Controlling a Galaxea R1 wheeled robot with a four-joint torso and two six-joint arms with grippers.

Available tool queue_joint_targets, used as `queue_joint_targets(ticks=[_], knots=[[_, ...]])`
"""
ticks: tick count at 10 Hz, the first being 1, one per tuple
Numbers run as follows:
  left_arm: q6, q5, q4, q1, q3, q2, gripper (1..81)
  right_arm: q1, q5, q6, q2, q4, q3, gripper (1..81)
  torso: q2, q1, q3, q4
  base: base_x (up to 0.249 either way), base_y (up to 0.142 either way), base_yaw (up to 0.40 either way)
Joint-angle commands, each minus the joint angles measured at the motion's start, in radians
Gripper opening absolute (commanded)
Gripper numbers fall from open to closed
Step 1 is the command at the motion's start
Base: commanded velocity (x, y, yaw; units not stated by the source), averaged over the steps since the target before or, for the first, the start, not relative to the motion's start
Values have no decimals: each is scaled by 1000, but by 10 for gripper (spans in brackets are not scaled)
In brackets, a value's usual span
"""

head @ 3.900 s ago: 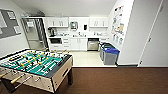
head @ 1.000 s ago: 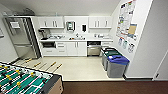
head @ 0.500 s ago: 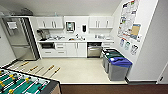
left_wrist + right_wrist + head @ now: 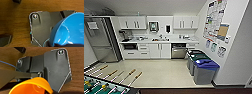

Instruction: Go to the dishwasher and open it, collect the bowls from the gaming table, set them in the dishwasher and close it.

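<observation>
- Foosball table: at about 7 o'clock in the head view, its green field and rod handles jut into the near corner. It is the gaming table of the job.
- Refrigerator: at about 9 o'clock, tall and steel-fronted against the left wall.
- Counter: at about 12 o'clock, a white run of cabinets with clutter on top and wall cupboards above.
- Dishwasher: just right of centre, at roughly 1 o'clock, under the counter. A dark band shows along the top of its steel front; whether the door is ajar I cannot tell from here. The robot faces it across open floor, well apart, which fits an approach with the load in hand.
- Bins: at about 3 o'clock, a row beside the right wall just beside the dishwasher, the nearest with a blue lid. They narrow the room on that side.
- Left gripper: a blue bowl shows large in the left wrist view, tilted, its rim close to the dark gripper parts. I judge it is carried there, but the fingers are not visible, so I cannot tell.
- Right gripper: an orange bowl sits likewise close under the right wrist, above wood-grain flooring. It is probably carried; the grip itself I cannot tell.
</observation>
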State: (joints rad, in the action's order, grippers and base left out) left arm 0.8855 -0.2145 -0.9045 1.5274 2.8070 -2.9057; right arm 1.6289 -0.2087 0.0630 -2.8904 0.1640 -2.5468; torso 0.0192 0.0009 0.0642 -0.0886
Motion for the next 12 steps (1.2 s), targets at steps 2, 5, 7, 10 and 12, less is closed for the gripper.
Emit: queue_joint_targets(ticks=[2, 5, 7, 10, 12], knots=[[-7, 29, -7, -43, 6, 9, 10, -34, 45, -3, 15, 12, 4, 10, 0, 0, 0, 0, 223, -74, 0], [-7, 29, -7, -43, 6, 9, 10, -34, 45, -3, 15, 12, 4, 10, 0, 0, 0, 0, 223, -74, 0], [-7, 29, -7, -43, 6, 9, 10, -33, 45, -3, 15, 12, 4, 10, 0, 0, 0, 0, 223, -74, 0], [-7, 29, -7, -43, 6, 8, 10, -28, 45, -3, 15, 12, 4, 10, 0, 0, 0, 0, 223, -74, 0], [-7, 27, -7, -43, 6, 9, 10, -28, 45, -3, 15, 11, 4, 10, 0, 0, 0, 0, 223, -76, 0]])
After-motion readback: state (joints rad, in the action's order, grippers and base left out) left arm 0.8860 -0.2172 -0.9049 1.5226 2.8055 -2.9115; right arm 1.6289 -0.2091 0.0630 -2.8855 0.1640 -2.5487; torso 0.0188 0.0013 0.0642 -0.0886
